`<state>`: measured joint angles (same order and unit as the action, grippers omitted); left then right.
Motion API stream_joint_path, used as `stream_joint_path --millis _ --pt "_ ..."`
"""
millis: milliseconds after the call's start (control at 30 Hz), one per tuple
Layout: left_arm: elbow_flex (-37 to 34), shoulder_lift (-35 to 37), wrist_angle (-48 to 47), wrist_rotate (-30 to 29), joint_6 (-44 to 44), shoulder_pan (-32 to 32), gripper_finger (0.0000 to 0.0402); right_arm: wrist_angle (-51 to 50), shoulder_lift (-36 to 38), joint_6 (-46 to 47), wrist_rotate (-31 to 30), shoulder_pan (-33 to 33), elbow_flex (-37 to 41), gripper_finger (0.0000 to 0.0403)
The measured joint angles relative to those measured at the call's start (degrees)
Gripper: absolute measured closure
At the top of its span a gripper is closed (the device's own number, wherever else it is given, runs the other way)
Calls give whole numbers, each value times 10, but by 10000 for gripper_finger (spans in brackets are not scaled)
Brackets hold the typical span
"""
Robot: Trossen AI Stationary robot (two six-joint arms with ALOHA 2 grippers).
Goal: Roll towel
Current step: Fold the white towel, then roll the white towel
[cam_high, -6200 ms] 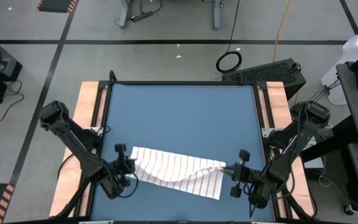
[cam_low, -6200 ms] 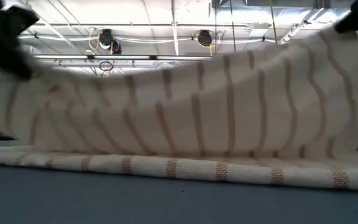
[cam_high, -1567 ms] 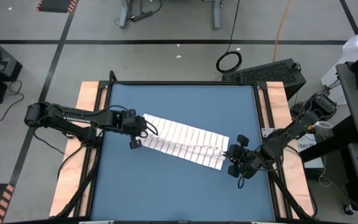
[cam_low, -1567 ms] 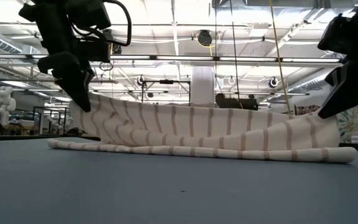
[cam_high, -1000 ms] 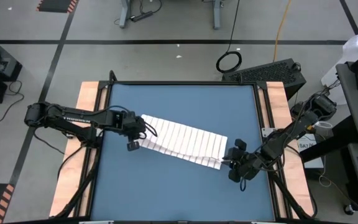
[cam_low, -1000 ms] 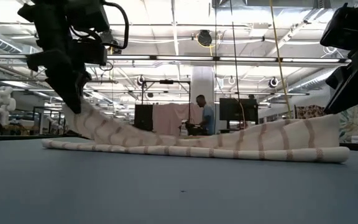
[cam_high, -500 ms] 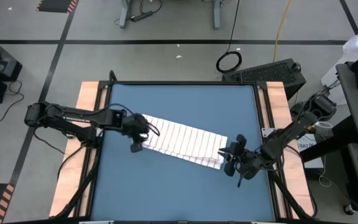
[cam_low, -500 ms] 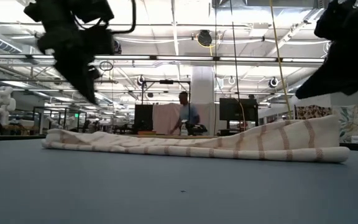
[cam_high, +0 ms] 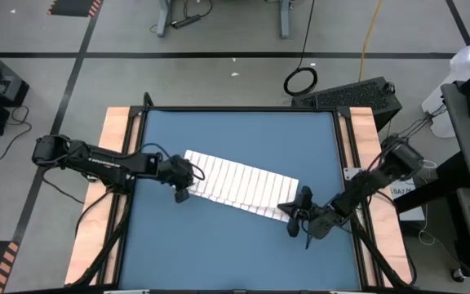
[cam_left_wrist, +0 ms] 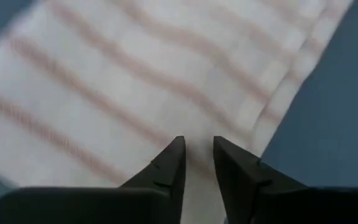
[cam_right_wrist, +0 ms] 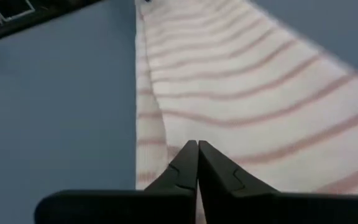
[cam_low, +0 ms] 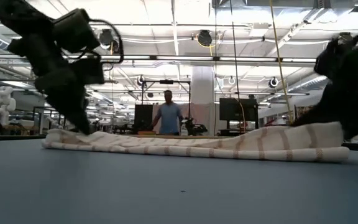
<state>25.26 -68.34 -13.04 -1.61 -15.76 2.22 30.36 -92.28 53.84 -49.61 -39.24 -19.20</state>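
Pressing down at frame centre-left, the left gripper (cam_high: 181,196) stands slightly parted over the towel (cam_high: 239,184). Lower right, the right gripper (cam_high: 286,207) is closed at its end. Bare blue table (cam_high: 235,135) lies all around.

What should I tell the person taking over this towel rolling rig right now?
Left gripper: fingers slightly apart, tips down at the towel's left end, nothing held between them.
Right gripper: fingers shut together, tips low at the towel's right end; no cloth visibly pinched.
Towel: lies folded into a long flat strip, running diagonally across the blue table, its right end a little raised in the low view.
Done: towel folded lengthwise into a strip.
Left: no roll formed yet; the strip has yet to be rolled up from one end.
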Motion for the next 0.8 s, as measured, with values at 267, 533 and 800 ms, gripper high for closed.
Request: stream_joint_path --millis 267,533,800 --pt "-14 2 -69 -5 -33 0 334 132 -108 -3 45 2 -1 402" --pt "35 8 -34 -5 -17 -1 334 159 -81 -28 72 1 0 402" --pt "1 -16 21 -35 -8 -1 334 163 -9 -101 16 3 -7 403"
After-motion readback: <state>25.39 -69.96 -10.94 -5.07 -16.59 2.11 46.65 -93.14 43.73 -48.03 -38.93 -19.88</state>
